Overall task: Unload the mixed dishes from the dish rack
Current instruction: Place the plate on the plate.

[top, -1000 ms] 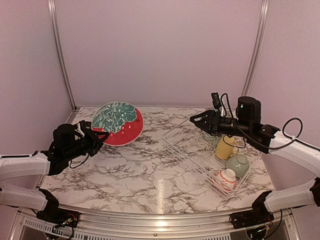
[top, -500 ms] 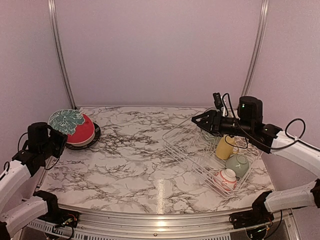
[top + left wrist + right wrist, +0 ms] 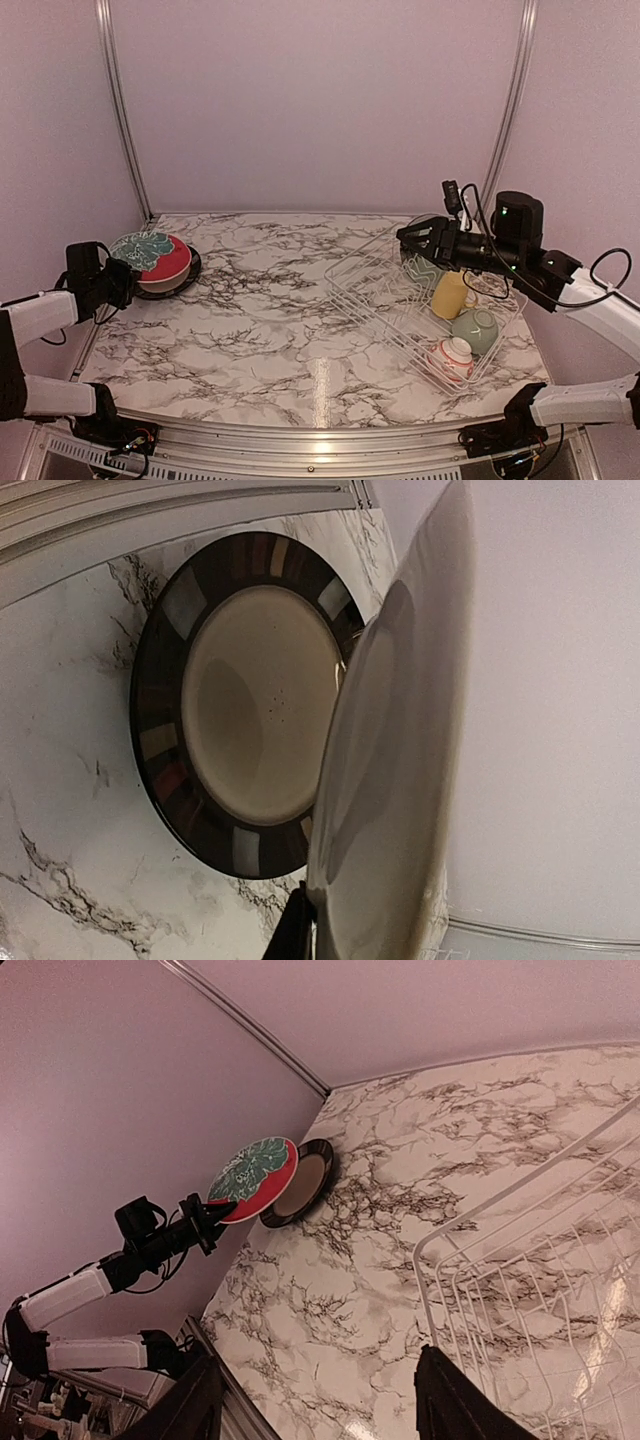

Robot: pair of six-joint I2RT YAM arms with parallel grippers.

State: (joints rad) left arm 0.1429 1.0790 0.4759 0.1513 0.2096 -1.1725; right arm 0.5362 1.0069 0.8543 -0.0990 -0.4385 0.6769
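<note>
Dish rack (image 3: 352, 285) sits on the right half of the marble table (image 3: 260, 330), partly unloaded. Inside it are the yellow mug (image 3: 449, 295), upright near the middle, the pale green bowl (image 3: 475, 330) just beside it toward the near end, and the small white-and-red patterned bowl (image 3: 452, 358) upside down at the near corner. A pale green sliver (image 3: 420, 272) stands at the far end behind the right arm's fingers. It is probably the pale green plate, but too much is hidden to be sure. Two plates are out. The black-rimmed cream plate (image 3: 240, 700) lies flat at the far left corner of the table, well apart from the rack. The red-and-teal floral plate (image 3: 150, 255) is over it, tilted and not yet laid flat. The left gripper (image 3: 118, 282) is clamped tight on this plate's near rim, and the wrist view shows the plate's pale underside beside the black-rimmed plate below. The right gripper (image 3: 408, 240) hovers over the rack's far end, jaws roughly half open with nothing between them. By my reckoning the task is a third done, with one plate placed and one about to be stacked. Mug, both bowls and likely one plate are left.
</note>
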